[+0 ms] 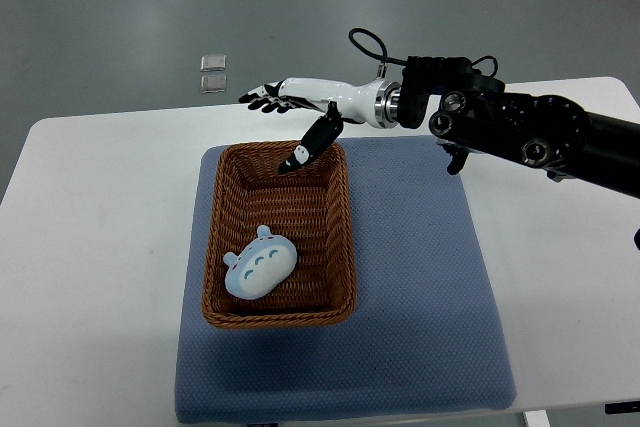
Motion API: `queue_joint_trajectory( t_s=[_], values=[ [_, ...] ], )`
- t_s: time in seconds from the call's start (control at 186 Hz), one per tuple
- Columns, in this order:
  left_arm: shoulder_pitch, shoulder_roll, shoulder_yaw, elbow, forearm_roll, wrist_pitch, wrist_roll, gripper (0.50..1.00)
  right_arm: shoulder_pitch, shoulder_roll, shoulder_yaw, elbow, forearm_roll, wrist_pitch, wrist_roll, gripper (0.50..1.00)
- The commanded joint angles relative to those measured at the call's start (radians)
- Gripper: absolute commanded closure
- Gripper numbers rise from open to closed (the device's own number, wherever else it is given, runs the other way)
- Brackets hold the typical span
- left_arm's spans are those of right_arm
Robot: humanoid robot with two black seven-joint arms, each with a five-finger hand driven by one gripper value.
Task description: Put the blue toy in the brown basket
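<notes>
The blue toy [259,263], a rounded pale-blue plush figure with white marks along its back, lies inside the brown basket [222,312], in the half nearer the camera and toward the basket's left wall. The basket is a rectangular wicker one, standing upright on a blue-grey mat [420,297] that covers the middle of the white bench [90,247]. The basket sits on the left part of the mat, its left rim close to the mat's left edge.

The right arm [540,137] comes in from the picture's right edge, dark and bulky, with a black cable looped above the wrist. It ends in the right hand [300,99], white with black fingertips, stretched out flat above the far rim of the basket. Its fingers [262,99] are spread and relaxed, holding nothing; they reach past the basket's far-left corner, over bare bench. The thumb [310,144] hangs down toward the basket's far end, its tip over the interior. The hand is well apart from the toy.

On the grey floor beyond the bench lie two small clear square pieces [213,72], one just beside the other.
</notes>
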Motion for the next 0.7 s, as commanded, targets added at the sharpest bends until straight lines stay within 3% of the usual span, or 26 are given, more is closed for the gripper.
queue_joint_trajectory(
  t_s=[0.0,0.392,0.601,0.692],
  values=[
    [0.000,0.000,0.000,0.000,0.000,0.000,0.000,0.500,-0.066,-0.054,0.122,-0.007,0.077,0.014,-0.002,0.587],
    [0.000,0.000,0.000,-0.002,0.002,0.000,0.000,0.500,-0.328,-0.054,0.557,-0.099,0.336,0.008,0.006,0.583],
    [0.000,0.000,0.000,0.000,0.002,0.000,0.000,0.500,-0.386,-0.054,0.603,-0.120,0.532,0.017,0.136,0.570],
    [0.000,0.000,0.000,0.000,0.000,0.000,0.000,0.500,-0.415,-0.053,0.605,-0.122,0.615,0.017,0.159,0.572]
  ],
)
